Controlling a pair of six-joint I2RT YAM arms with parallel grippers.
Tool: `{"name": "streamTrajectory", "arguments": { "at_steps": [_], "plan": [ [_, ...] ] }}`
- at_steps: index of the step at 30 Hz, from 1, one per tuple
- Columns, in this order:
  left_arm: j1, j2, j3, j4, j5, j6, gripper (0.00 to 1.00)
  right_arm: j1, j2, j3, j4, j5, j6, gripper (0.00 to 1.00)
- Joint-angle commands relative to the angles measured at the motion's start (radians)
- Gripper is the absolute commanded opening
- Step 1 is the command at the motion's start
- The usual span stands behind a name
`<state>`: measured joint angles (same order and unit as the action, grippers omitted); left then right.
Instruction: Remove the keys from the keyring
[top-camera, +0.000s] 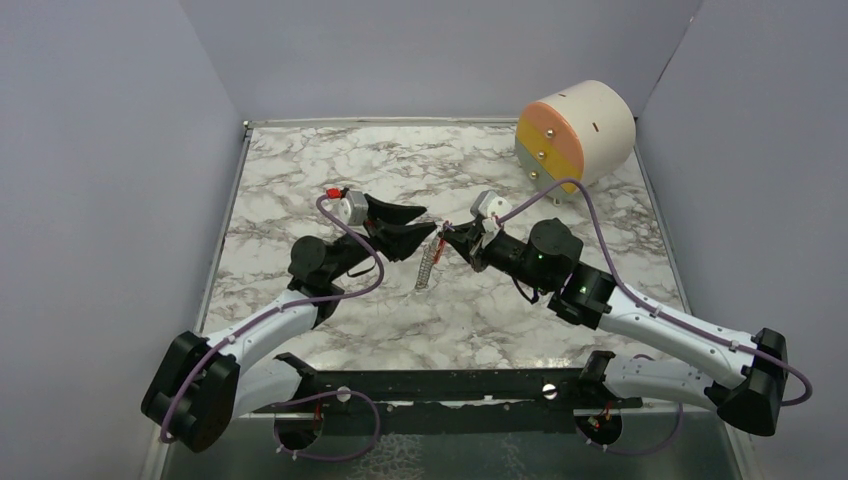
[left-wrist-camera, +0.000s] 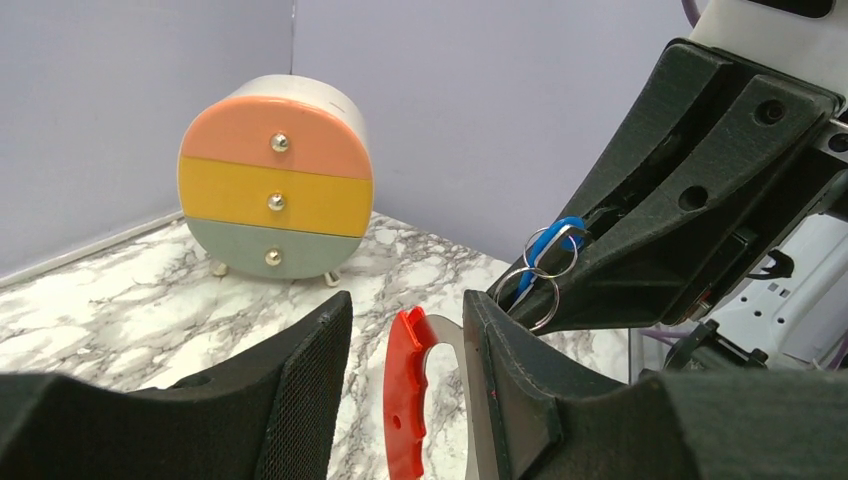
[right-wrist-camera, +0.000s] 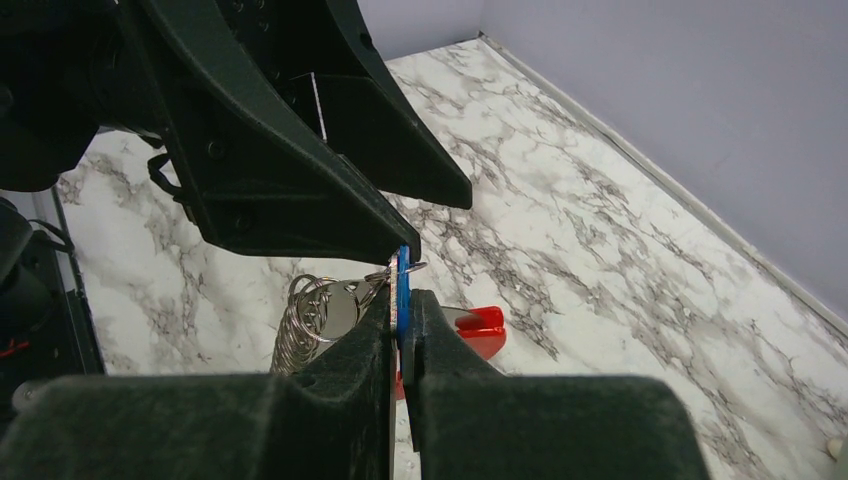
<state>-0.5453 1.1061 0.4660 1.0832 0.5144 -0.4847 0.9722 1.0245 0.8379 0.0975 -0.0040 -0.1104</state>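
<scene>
Step in hand: parting key from ring, held in mid-air on the arms' side of the round drawer chest (top-camera: 577, 135).

Right gripper (right-wrist-camera: 403, 305): pressed together on the blue key (right-wrist-camera: 402, 275). The keyring (top-camera: 428, 265) coil hangs beneath, further from the chest.

Left gripper (left-wrist-camera: 407, 310): spread, red part (left-wrist-camera: 404, 395) beyond its fingers, apparently not pinched.

Next move, as I judge it: the left closes on the red part, then draws away from the chest while the right holds, so the key slides off.
</scene>
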Motion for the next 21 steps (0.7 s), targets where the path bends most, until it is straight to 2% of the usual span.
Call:
{"name": "streamTrajectory", "arguments": {
  "at_steps": [1,9,16,21],
  "plan": [
    [0.002,-0.001,0.026,0.062,0.025,-0.017,0.48,-0.003,-0.026,0.027,0.032,-0.027,-0.014,0.01],
    [0.002,-0.055,-0.01,0.067,0.014,-0.02,0.52,-0.004,-0.033,0.023,0.035,-0.024,-0.013,0.01],
    [0.002,-0.067,0.015,0.07,0.1,-0.052,0.52,-0.003,-0.026,0.027,0.036,-0.019,-0.015,0.01],
    [0.002,-0.093,-0.018,0.07,0.117,-0.035,0.57,-0.003,-0.035,0.026,0.036,-0.02,-0.014,0.01]
  ]
}}
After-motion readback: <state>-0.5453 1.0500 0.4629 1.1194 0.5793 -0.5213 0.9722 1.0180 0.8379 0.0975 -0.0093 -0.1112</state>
